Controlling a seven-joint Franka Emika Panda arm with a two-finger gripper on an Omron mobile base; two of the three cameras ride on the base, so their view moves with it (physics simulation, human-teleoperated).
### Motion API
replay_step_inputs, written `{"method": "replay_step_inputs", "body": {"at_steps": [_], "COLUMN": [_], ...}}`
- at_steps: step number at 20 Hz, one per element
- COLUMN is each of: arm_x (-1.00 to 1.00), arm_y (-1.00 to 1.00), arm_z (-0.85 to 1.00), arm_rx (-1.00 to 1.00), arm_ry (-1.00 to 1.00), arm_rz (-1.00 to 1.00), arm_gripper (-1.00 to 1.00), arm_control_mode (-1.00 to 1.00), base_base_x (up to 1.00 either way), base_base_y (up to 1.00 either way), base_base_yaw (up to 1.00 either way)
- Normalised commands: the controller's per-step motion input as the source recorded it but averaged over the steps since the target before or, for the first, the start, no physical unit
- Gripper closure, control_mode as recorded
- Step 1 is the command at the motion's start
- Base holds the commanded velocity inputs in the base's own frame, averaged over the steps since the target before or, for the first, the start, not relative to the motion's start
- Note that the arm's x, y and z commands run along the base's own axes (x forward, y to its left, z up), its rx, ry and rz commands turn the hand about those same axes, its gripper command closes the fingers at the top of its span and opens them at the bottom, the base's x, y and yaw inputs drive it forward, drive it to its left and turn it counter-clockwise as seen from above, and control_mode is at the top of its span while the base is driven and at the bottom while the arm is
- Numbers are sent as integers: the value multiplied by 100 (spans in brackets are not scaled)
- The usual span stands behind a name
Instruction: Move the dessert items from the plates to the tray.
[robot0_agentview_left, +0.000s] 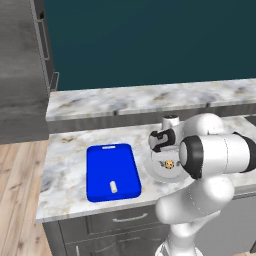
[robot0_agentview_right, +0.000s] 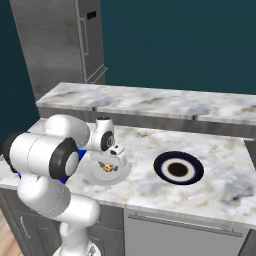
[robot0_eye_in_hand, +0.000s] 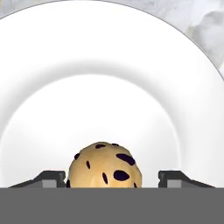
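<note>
Cookie (robot0_eye_in_hand: 105, 165): lies on the pale plate (robot0_eye_in_hand: 52, 65), centred between the tool's (robot0_eye_in_hand: 115, 178) tips.
Tool: released, straddling the cookie.

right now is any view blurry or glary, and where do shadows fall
Hand view: soft overall, no glare; the pale plate shows a faint grey ring of shading at its well, with the cookie between the dark fingers. Left base view: even light, the blue tray flat-coloured, the white cylinder small and fuzzy. Right base view: no hard shadows around the navy plate.
</note>
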Motion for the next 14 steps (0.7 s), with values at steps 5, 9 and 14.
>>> {"method": "replay_step_inputs", "body": {"at_steps": [5, 9, 14], "arm_x": [0, 2, 0], "arm_y": [0, 2, 24], "arm_z": [0, 24, 61], "arm_rx": [0, 0, 0], "arm_ry": [0, -3, -4], "arm_rz": [0, 0, 0], "arm_gripper": [100, 100, 100], "arm_control_mode": [-100, -100, -100], "base_base_x": [0, 0, 0], "base_base_y": [0, 0, 0], "base_base_yaw": [0, 0, 0]}}
